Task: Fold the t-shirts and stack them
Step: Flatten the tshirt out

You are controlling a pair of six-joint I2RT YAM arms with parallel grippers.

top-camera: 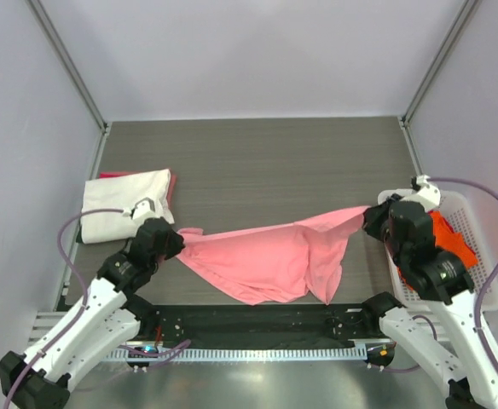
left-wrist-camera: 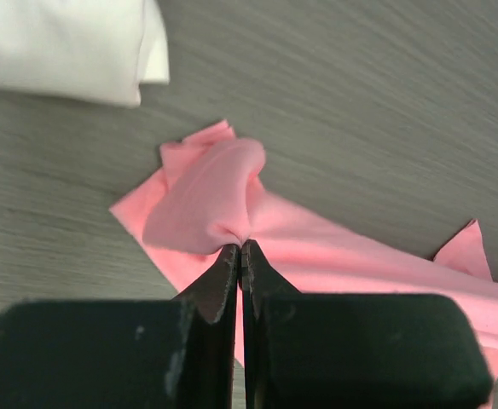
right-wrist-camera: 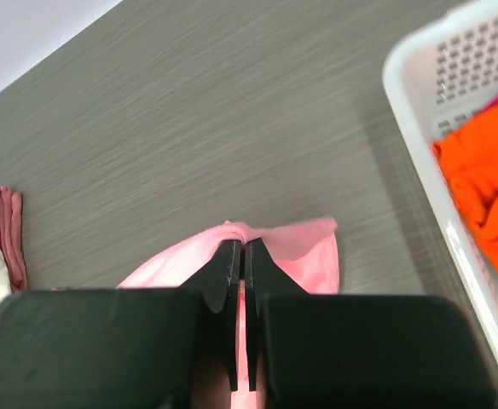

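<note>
Pink and limp, the t-shirt (top-camera: 266,260) stretched across the near middle of the grey table (top-camera: 257,153). Its upper edge was drawn into a sagging line and the rest drooped in loose folds down to a broad, uneven edge. The left fingers (left-wrist-camera: 219,277) were pressed together on a bunched corner at its left end. The right fingers (right-wrist-camera: 223,268) were pinched shut on the cloth at its right end, just beside the white mesh basket (top-camera: 479,213). Whether the lower folds rested on the table or hung just clear of it was hard to tell, and the neck and sleeves were lost in the creases. A folded cream-white shirt (top-camera: 125,209) sat at the table's left side on a red shirt (top-camera: 172,183), of which only a thin edge showed. An orange shirt (top-camera: 449,239) lay crumpled in the basket, partly hidden behind the right arm.
</note>
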